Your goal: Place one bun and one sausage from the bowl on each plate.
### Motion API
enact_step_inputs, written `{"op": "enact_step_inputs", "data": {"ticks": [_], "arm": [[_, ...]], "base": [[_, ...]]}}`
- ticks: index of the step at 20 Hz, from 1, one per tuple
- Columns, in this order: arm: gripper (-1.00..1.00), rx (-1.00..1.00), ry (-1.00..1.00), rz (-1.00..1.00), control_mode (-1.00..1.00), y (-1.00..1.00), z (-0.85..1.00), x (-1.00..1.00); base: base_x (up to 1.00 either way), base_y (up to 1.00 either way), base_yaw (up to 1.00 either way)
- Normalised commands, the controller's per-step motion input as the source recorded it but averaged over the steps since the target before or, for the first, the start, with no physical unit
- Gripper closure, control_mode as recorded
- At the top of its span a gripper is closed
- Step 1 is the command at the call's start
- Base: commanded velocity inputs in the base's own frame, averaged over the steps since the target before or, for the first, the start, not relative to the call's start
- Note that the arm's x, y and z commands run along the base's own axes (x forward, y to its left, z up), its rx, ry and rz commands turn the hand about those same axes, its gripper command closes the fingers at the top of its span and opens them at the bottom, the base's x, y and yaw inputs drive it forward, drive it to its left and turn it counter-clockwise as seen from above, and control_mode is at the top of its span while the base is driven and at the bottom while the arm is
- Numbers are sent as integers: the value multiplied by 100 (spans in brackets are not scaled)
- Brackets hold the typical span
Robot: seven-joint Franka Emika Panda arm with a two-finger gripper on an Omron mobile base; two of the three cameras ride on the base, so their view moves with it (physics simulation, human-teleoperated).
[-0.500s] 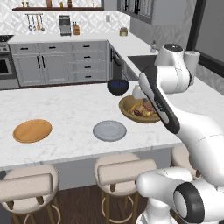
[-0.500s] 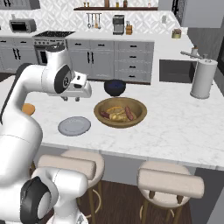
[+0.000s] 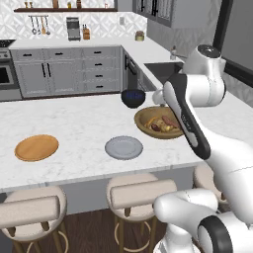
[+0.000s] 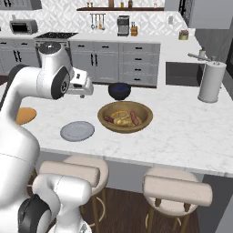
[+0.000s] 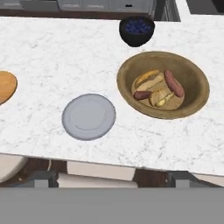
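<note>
The wooden bowl (image 5: 123, 83) sits on the marble counter with two buns (image 5: 146, 78) and two sausages (image 5: 173, 83) in it; the bowl also shows in the base views (image 3: 139, 118) (image 4: 125, 130). The grey plate (image 5: 89, 116) (image 3: 123, 147) (image 4: 77, 131) lies bare to the bowl's left. Farther left is the orange-brown plate (image 3: 36, 147) (image 4: 26, 115) (image 5: 5, 86), also bare. My gripper (image 4: 82, 86) hovers high above the counter, over the grey plate's side of the bowl, open and holding nothing.
A dark blue-black bowl (image 5: 137, 30) (image 3: 133, 98) stands just behind the wooden bowl. A grey canister (image 4: 211, 82) stands at the counter's right end. Stools (image 3: 141, 192) line the near edge. A sink (image 3: 163, 69) is behind.
</note>
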Motion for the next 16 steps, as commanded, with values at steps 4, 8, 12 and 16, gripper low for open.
{"op": "enact_step_inputs", "data": {"ticks": [4,8,12,16], "arm": [[-100,5,-22,0,-100,0,0,2],[-100,5,-16,0,-100,-1,0,13],[-100,0,2,0,-100,-41,0,18],[-100,0,0,0,-100,-59,0,9]], "base": [[0,0,0],[0,0,0],[0,0,0],[0,0,0]]}}
